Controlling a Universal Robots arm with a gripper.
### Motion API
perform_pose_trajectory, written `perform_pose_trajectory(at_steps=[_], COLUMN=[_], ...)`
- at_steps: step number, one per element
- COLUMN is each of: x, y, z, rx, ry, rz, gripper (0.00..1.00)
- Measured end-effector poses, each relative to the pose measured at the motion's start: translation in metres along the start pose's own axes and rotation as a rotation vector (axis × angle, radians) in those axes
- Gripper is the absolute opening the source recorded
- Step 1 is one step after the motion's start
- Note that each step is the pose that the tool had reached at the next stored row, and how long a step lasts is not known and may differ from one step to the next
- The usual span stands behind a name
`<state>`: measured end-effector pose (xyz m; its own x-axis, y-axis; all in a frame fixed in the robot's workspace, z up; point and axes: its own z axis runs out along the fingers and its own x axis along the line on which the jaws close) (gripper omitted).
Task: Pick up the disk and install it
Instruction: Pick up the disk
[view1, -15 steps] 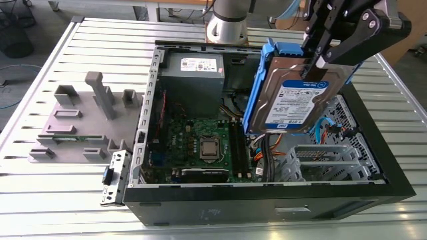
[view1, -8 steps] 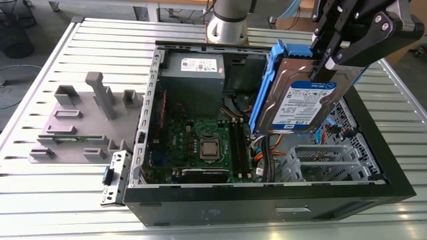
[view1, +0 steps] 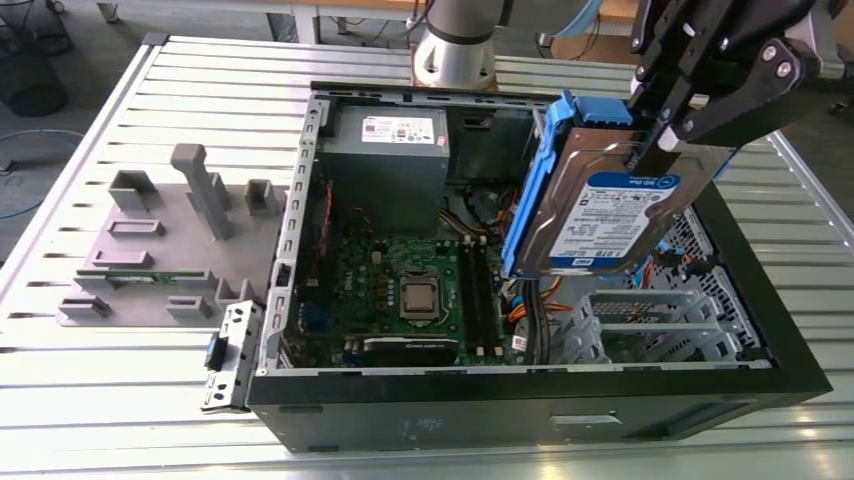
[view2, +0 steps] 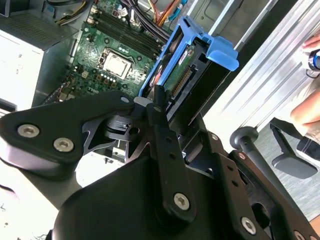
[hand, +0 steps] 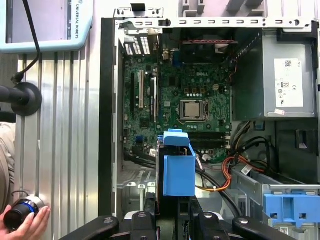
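Note:
The disk (view1: 601, 215), a silver-grey hard drive with a white-and-blue label and a blue carrier frame, hangs on edge and tilted above the open computer case (view1: 534, 385). My gripper (view1: 661, 140) is shut on the disk's upper end, at the exterior view's right. In the second wrist view the black fingers (view2: 159, 107) clamp the disk (view2: 187, 70) by the end with its connector. In the first wrist view the blue carrier (hand: 177, 167) stands out from the gripper (hand: 172, 215) over the case floor, near the motherboard (hand: 185, 95).
Inside the case are the motherboard (view1: 400, 280), a grey power supply box (view1: 387, 150), loose cables (view1: 534, 295) and a metal drive cage (view1: 654, 320). A grey fixture plate (view1: 174, 230) lies on the exterior view's left. A person's hand (hand: 25, 220) rests beside the case.

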<state>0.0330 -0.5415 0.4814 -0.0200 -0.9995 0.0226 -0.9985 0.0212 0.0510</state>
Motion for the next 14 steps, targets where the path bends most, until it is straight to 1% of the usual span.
perform_pose_trajectory(at_steps=[5, 8, 9, 12, 14], x=[0.0086, 0.014, 0.0154, 0.0185, 0.0198], y=[-0.0009, -0.0014, -0.0015, -0.0019, -0.0019], z=[0.001, 0.0017, 0.0019, 0.0021, 0.0022], rx=[-0.0001, -0.0002, -0.0002, -0.0004, -0.0007], ry=[-0.0037, -0.0071, -0.01, -0.0221, -0.0337], rz=[0.0, 0.0, -0.001, -0.001, -0.002], gripper=[0.35, 0.35, 0.35, 0.35, 0.35])
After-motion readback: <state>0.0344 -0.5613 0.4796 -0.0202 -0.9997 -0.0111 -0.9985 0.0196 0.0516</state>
